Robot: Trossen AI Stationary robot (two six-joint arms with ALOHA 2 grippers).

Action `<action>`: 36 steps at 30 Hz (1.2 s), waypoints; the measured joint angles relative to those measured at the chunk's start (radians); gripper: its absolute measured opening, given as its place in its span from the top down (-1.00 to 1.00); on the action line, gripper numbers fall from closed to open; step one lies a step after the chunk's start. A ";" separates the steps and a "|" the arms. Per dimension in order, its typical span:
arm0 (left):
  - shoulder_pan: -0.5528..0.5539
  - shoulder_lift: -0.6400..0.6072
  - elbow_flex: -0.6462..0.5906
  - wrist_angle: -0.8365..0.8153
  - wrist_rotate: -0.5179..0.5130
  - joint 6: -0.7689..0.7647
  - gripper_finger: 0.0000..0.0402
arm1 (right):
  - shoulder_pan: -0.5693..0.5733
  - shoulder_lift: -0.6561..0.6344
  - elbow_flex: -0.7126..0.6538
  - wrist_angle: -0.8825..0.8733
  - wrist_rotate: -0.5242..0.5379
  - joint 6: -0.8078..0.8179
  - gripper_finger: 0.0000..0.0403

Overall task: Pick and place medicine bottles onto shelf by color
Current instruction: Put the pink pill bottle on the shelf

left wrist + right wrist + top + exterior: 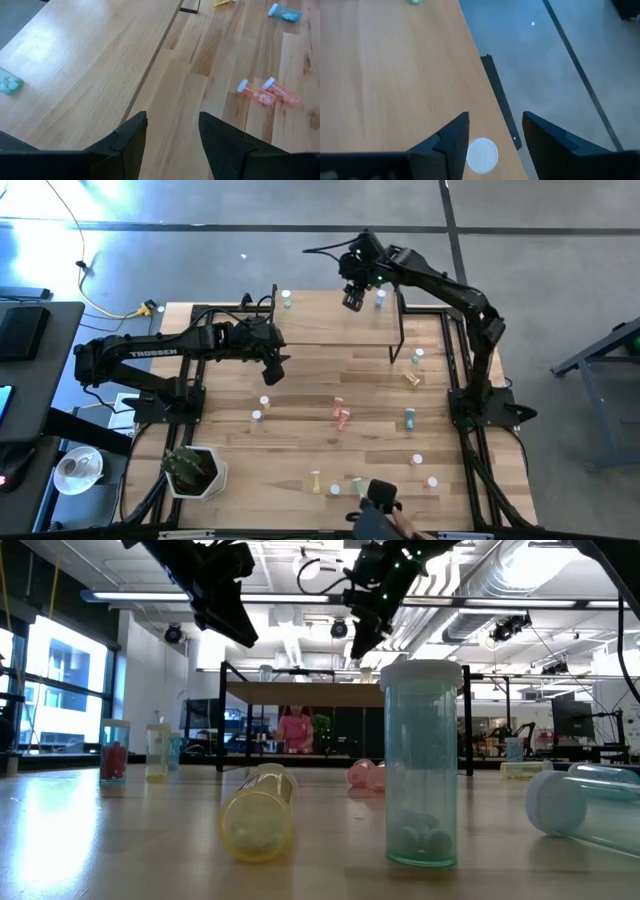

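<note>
One label is being shown: TROSSEN on left arm [150, 350]. Both grippers, left [276, 370] and right [352, 301] over shelf [330, 325], are being held open, empty.

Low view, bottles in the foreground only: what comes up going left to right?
Yellow translucent bottle lying on its side → upright pale-blue translucent bottle with a white cap → pale-blue bottle lying on its side, white cap pointing left.
</note>
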 joint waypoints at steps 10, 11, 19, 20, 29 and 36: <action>0.000 0.000 0.000 -0.023 -0.001 -0.044 0.14 | 0.040 -0.133 0.000 -0.082 -0.095 0.034 0.13; 0.000 0.000 0.000 -0.023 -0.001 -0.050 0.14 | 0.047 -0.149 0.000 -0.091 -0.112 0.035 0.13; 0.000 0.000 0.000 -0.055 0.049 -0.117 0.14 | 0.107 -0.254 -0.055 -0.149 -0.137 0.073 0.13; 0.000 0.000 0.000 -0.068 0.069 -0.126 0.14 | 0.112 -0.270 -0.081 -0.149 -0.137 0.083 0.13; -0.053 0.000 0.000 -0.212 0.106 -0.205 0.14 | 0.197 -0.493 -0.485 0.032 -0.126 0.204 0.13; -0.167 0.000 0.000 -0.236 0.064 -0.233 0.14 | 0.292 -0.661 -0.699 0.165 -0.039 0.334 0.13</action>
